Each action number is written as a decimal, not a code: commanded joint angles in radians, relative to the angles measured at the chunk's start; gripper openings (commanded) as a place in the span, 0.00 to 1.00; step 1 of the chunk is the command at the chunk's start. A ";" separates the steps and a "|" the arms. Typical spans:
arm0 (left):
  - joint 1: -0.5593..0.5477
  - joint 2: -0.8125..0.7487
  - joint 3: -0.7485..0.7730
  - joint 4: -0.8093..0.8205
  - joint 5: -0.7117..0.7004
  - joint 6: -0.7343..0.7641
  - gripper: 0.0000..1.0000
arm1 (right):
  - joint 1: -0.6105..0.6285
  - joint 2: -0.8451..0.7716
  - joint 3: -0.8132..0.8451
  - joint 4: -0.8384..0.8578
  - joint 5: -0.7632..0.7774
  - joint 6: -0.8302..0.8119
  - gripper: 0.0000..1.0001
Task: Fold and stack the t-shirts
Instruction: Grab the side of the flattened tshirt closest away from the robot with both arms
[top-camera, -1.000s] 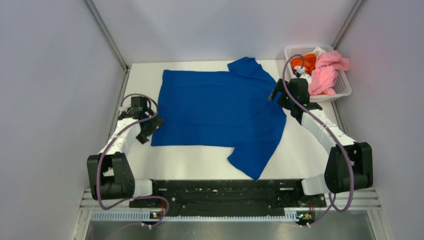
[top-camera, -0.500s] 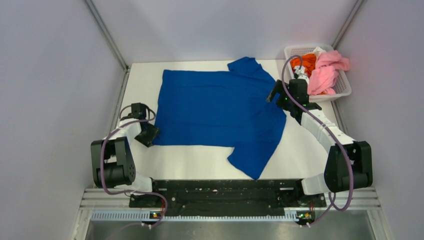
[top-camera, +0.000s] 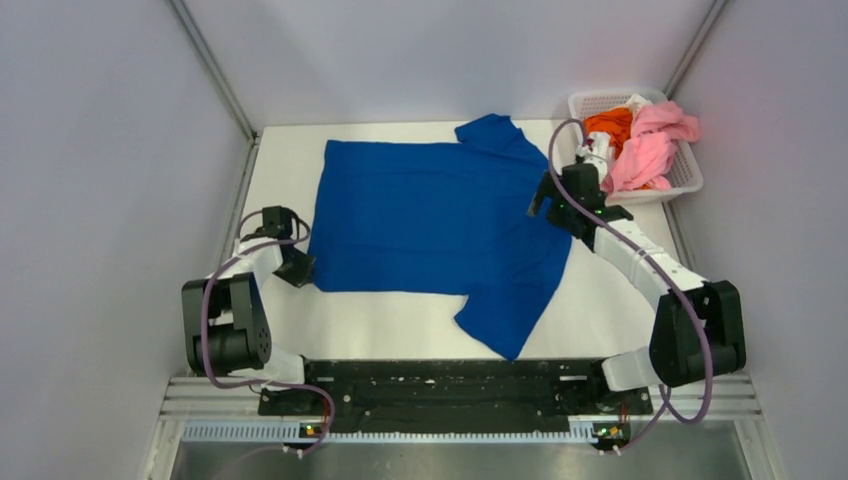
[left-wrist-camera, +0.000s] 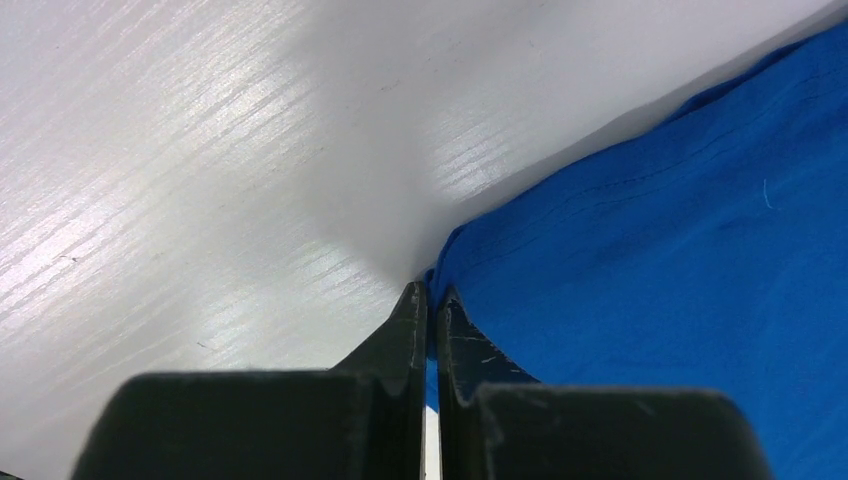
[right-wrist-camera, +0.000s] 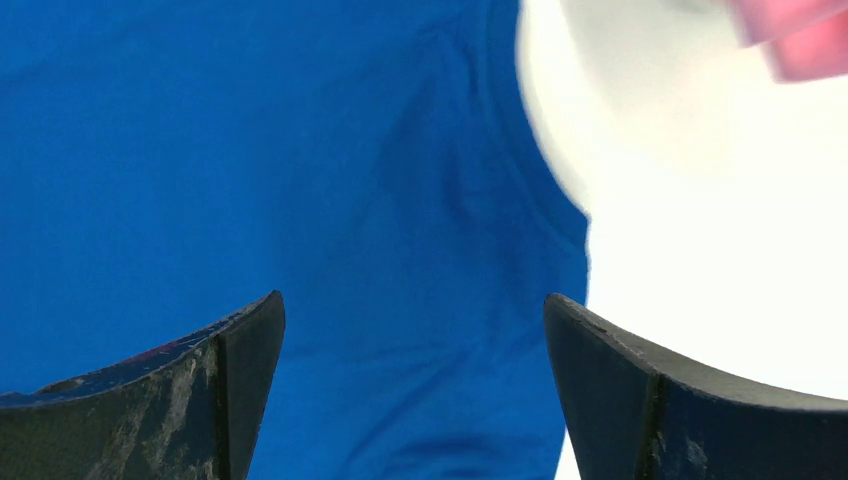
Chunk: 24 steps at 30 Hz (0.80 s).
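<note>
- Lying flat on the white table (top-camera: 285, 160), the soft cloth royal blue t-shirt (top-camera: 440, 225) fills the middle. One sleeve is by the far edge and the other points at the near edge.
- The black two-finger left gripper (top-camera: 303, 272) sits at the near left corner of the blue t-shirt, right on its edge.
- Its two fingers are pressed together, with a thin bit of the blue cloth pinched between them.
- The black two-finger right gripper (top-camera: 538, 198) is over the right side of the blue t-shirt, between the two sleeves.
- Its fingers are wide apart and there is nothing between them.
- The white plastic lattice basket (top-camera: 690, 183) stands at the far right corner. A pink t-shirt (top-camera: 650, 140) spills over its rim and an orange t-shirt (top-camera: 610, 122) lies inside.
- The top view shows the whole blue t-shirt and the basket, but the pinch is too small to see there.
- The left wrist view shows the fingertips (left-wrist-camera: 412, 305) meeting at the shirt's stitched corner, with bare table beside it.
- The right wrist view shows blue cloth under the open gripper, white table on the right and a pink blur in the top corner.
</note>
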 joint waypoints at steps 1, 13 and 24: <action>0.000 -0.026 -0.025 0.008 -0.018 0.013 0.00 | 0.156 -0.027 0.087 -0.160 0.155 -0.025 0.98; 0.000 -0.065 -0.047 0.052 0.029 0.057 0.00 | 0.700 -0.066 -0.067 -0.458 -0.099 -0.054 0.78; -0.001 -0.084 -0.076 0.066 0.032 0.067 0.00 | 0.795 0.116 -0.152 -0.352 -0.144 -0.009 0.62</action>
